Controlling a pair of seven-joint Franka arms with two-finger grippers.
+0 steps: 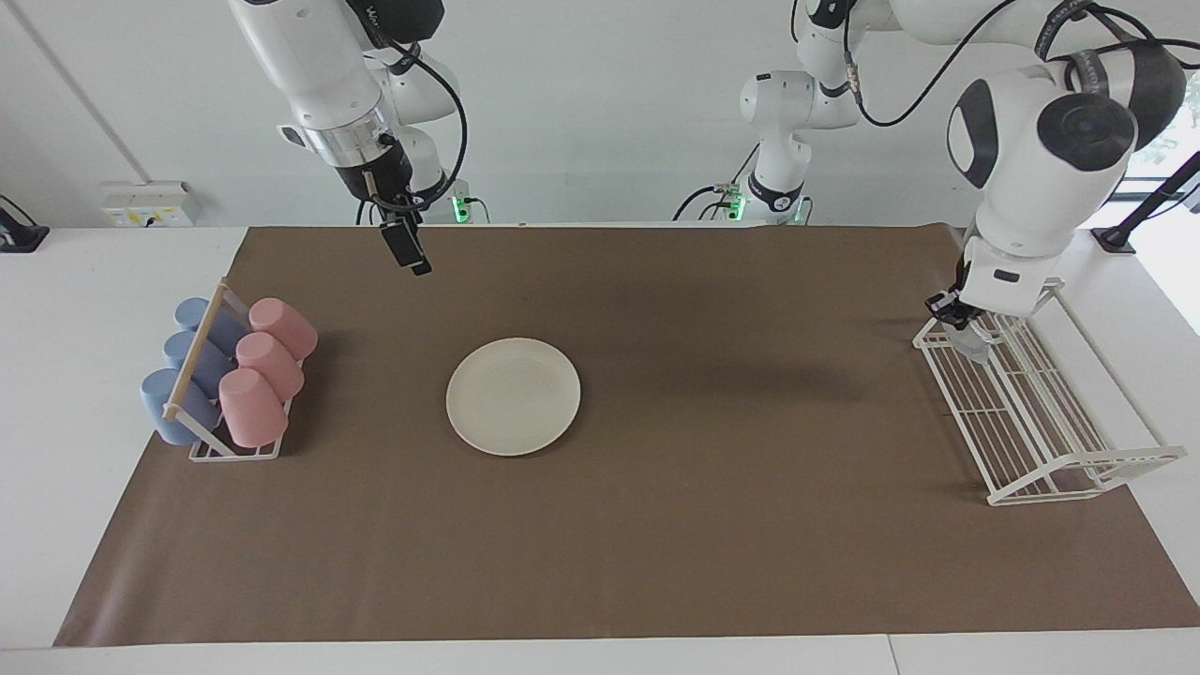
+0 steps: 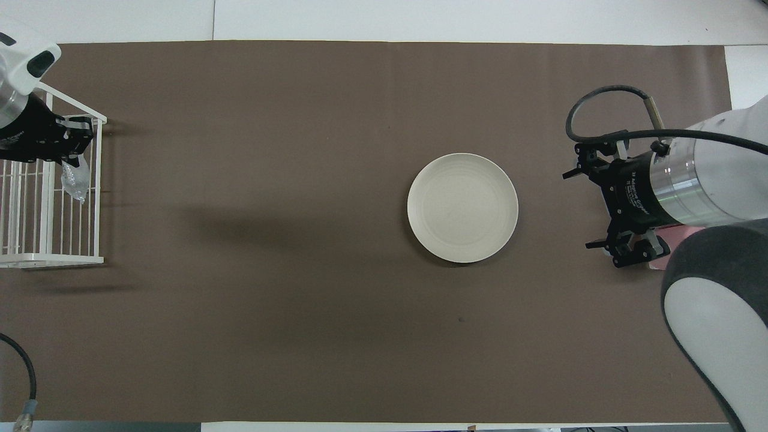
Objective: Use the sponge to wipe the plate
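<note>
The cream-white plate [image 1: 513,396] [image 2: 462,207] lies flat on the brown mat with nothing on it. My left gripper [image 1: 956,314] [image 2: 63,144] is shut on the silvery sponge [image 1: 971,344] [image 2: 75,180]. The sponge hangs from it over the edge of the wire rack that faces the table's middle. Raised over the mat between the plate and the cup rack, my right gripper [image 1: 417,262] [image 2: 579,210] is open and holds nothing.
A white wire rack [image 1: 1041,441] [image 2: 36,240] stands at the left arm's end of the table. At the right arm's end, a small rack [image 1: 202,361] holds pink cups [image 1: 267,361] and blue cups [image 1: 183,370]. A brown mat [image 1: 750,544] covers the table.
</note>
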